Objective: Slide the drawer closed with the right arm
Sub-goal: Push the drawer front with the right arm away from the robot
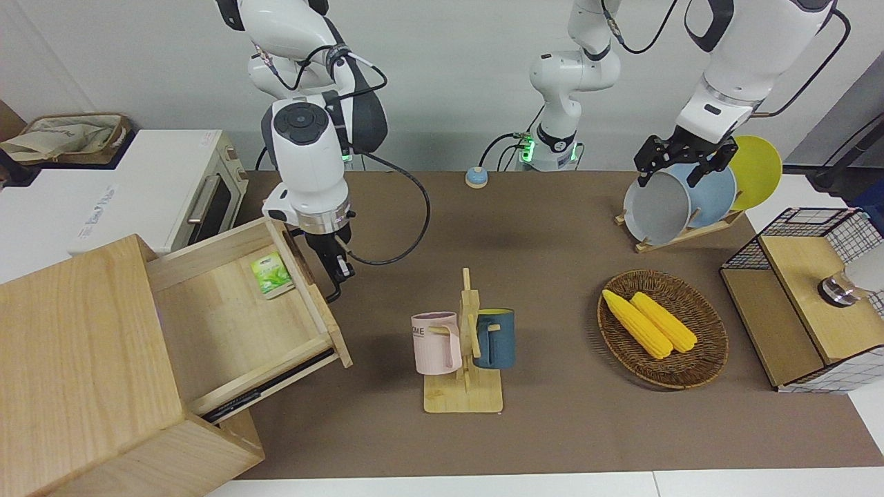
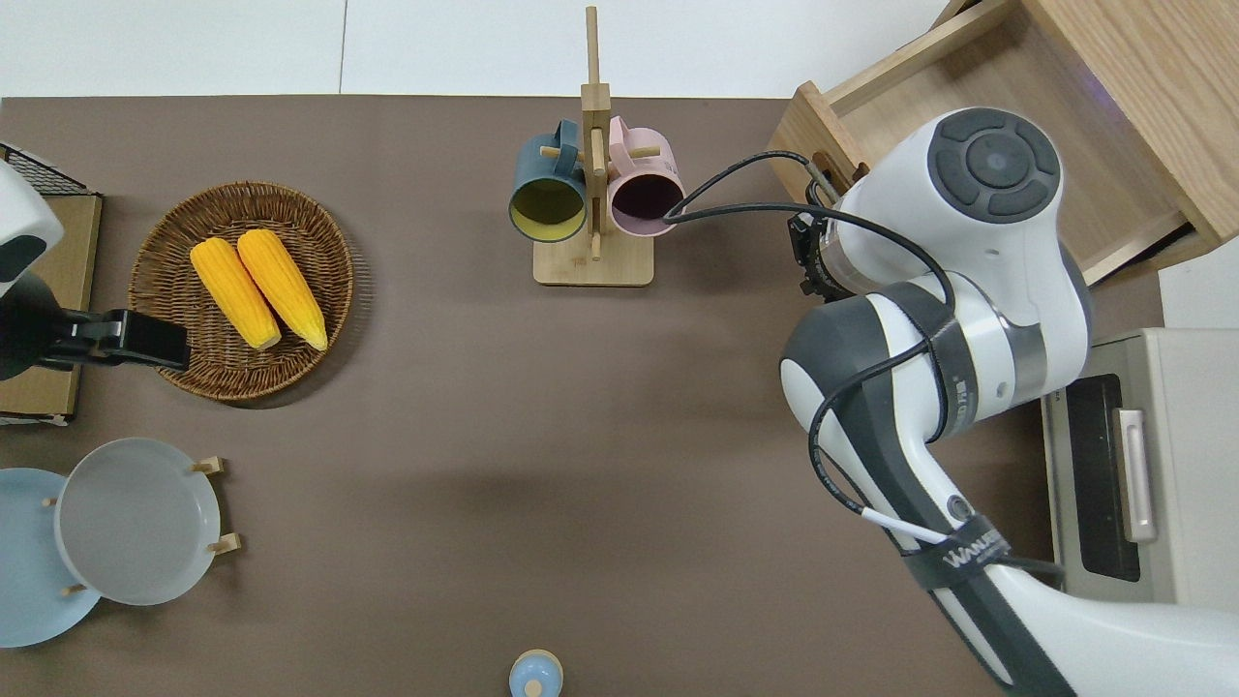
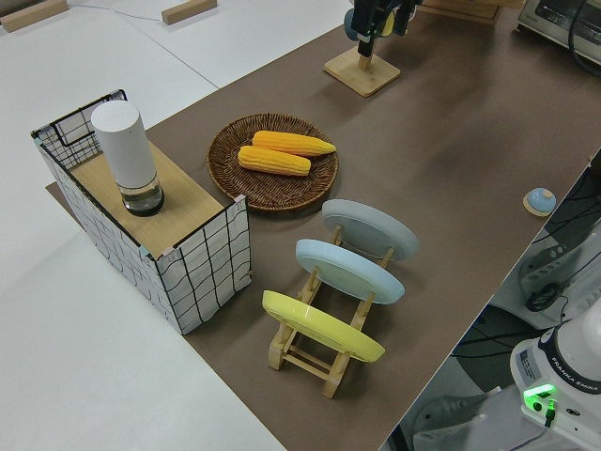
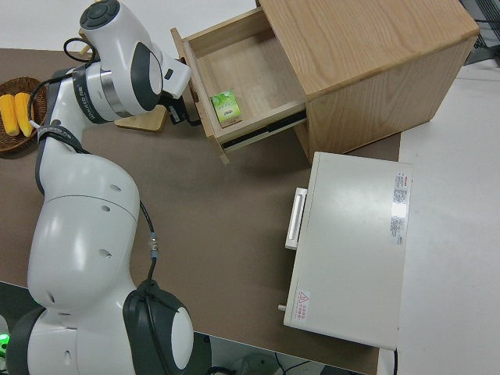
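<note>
From my seat the drawer [image 1: 242, 317] stands pulled well out of its pale-wood box [image 1: 83, 373] at the corner of the table on the right arm's end, a small green packet [image 1: 273, 274] lying flat inside near the front panel. The right gripper [image 1: 336, 273] hangs just beside that front panel, on its outer face where the handle sits — the handle itself is mostly hidden by the arm's wrist in the overhead view and by the panel from the front. I cannot tell whether its fingers are spread or pressed together, or whether they touch the handle. The left arm is parked. The white toaster oven [image 4: 348, 250] sits by the box, partly cut off at the overhead edge.
</note>
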Controlling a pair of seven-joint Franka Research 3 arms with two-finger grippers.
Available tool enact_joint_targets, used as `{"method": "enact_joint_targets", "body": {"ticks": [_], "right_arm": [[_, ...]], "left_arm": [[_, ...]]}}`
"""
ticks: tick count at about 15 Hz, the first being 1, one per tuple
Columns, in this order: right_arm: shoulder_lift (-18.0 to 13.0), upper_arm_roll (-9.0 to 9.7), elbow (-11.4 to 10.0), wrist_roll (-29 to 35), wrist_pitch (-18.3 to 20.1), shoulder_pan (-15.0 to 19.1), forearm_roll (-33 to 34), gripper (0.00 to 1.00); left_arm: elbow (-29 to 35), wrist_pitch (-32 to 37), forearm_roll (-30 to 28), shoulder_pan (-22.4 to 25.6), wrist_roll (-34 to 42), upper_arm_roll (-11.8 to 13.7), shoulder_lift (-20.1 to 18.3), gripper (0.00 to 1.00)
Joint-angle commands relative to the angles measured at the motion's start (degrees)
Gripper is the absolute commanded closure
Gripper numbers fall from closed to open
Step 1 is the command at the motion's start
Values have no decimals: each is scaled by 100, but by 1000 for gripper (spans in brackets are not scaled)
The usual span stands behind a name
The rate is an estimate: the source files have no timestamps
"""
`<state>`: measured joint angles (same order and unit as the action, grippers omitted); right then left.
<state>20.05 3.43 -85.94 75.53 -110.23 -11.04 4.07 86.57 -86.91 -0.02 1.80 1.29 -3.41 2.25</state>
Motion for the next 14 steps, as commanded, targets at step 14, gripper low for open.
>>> {"method": "enact_joint_targets", "body": {"ticks": [14], "right_arm": [[236, 140, 226, -1795, -992, 1288, -513, 1000]], "left_arm": [[-149, 113, 98, 22, 55, -37, 65, 7]]}}
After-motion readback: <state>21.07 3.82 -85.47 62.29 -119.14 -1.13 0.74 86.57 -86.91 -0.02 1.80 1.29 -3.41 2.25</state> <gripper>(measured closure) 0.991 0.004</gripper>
